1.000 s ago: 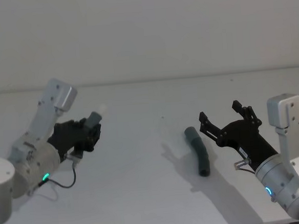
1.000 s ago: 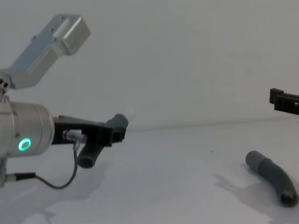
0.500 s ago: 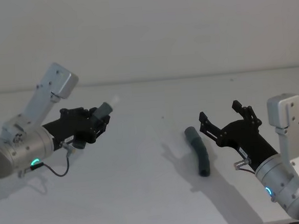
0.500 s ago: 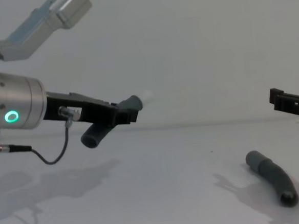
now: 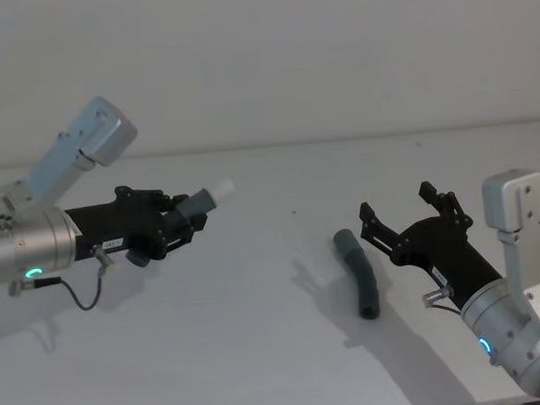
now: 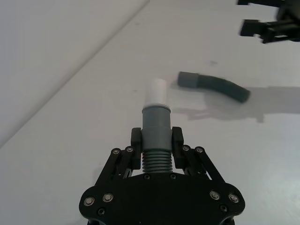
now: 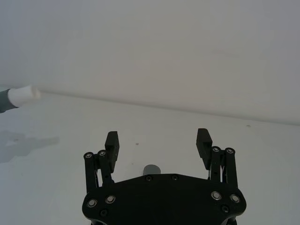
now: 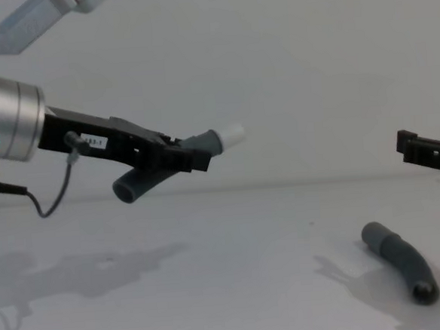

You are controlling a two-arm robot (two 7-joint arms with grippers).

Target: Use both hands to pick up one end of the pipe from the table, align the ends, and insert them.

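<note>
Head view: left gripper [image 5: 184, 223] clenched on one hose piece [image 5: 199, 204], raised above table [image 5: 243, 353]; right gripper [image 5: 397, 203] spread, empty, beside second hose piece [image 5: 359, 276] lying flat. Left wrist view: white tip [image 6: 158, 91] juts forward. Chest view: second hose piece untouched. Judged step: second pickup; right gripper should descend and close.

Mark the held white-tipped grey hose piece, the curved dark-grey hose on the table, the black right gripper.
white-tipped hose piece [image 6: 155, 122], left wrist view, smooth cuff.
curved hose [image 5: 360, 272], head view, mid-bend.
right gripper [image 7: 158, 138], right wrist view, between fingertips.
</note>
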